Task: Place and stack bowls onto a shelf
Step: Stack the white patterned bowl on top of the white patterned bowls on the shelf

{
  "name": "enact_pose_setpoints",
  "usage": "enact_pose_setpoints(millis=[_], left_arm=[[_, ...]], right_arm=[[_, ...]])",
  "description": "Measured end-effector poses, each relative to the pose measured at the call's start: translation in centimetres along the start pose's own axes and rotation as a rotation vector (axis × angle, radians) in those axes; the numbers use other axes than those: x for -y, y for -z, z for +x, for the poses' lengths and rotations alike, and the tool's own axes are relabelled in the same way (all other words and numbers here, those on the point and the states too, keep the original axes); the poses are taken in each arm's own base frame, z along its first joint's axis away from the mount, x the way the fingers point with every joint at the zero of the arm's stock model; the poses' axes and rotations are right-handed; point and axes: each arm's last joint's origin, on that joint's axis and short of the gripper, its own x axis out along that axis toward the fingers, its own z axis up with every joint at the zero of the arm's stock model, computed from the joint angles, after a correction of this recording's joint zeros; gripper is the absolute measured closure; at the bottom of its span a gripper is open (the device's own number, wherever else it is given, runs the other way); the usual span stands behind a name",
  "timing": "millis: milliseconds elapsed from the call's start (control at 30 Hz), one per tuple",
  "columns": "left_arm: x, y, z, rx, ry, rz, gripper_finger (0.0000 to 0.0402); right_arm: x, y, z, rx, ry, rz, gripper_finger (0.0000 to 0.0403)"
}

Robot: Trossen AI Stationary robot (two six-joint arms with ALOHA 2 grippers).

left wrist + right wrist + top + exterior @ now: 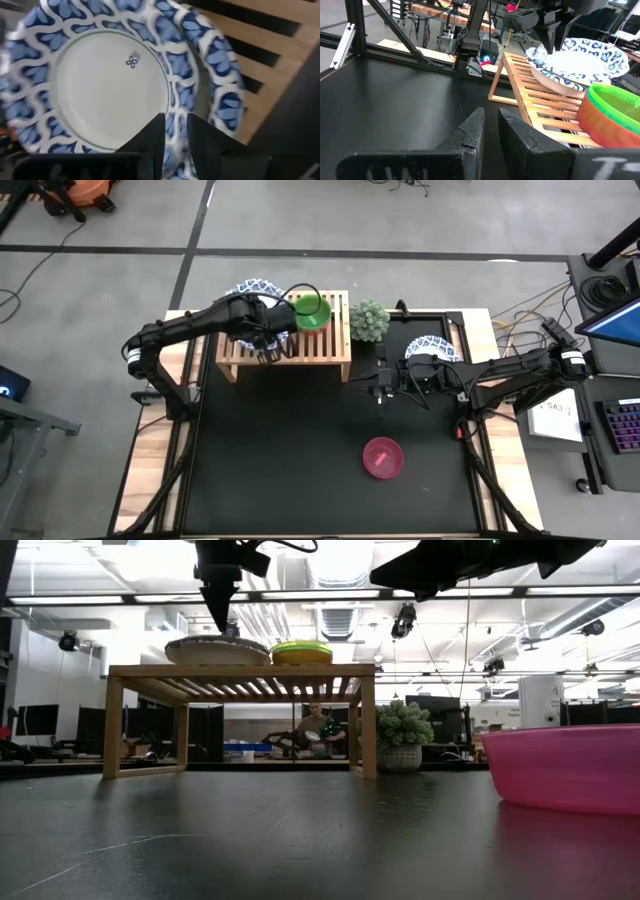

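We see two dark, slim jointed arms, a white band near each base, black cables looping along both; the left gripper's fingers (152,142) are black, tapered wedges.

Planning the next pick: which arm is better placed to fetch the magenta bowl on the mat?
Probably the right. The right gripper hangs over the mat on the magenta bowl's side, while the left gripper is over the shelf by the patterned bowl.
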Motion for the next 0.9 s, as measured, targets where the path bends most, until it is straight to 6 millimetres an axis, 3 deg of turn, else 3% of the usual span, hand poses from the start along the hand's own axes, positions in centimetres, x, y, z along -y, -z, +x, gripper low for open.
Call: enact_pose_setpoints(millis=[300, 467, 533, 767, 900], left_arm=[[0.1, 0.2, -0.1, -0.019, 0.067, 0.072, 0.0298], [-2.4, -0.1, -0.5, 0.035, -0.432, 0.082, 0.0298], [-3.8, -0.5, -0.1, 0.032, -0.517, 0.058, 0.0305], [-10.2, -0.4, 3.5, 0.023, -0.305, -0.175, 0.0356], [-11.7, 0.2, 4.4, 0.020, -0.216, -0.244, 0.0388]], right_arm=[[0.0, 0.0, 0.0, 0.000, 0.000, -0.004, 0.0355], [0.0, 0.0, 0.0, 0.000, 0.000, -0.004, 0.0355], [0.0, 0.0, 0.0, 0.001, 0.000, -0.004, 0.0355], [0.0, 0.0, 0.0, 0.001, 0.000, 0.003, 0.0355], [0.0, 0.0, 0.0, 0.001, 0.001, -0.004, 0.0355]])
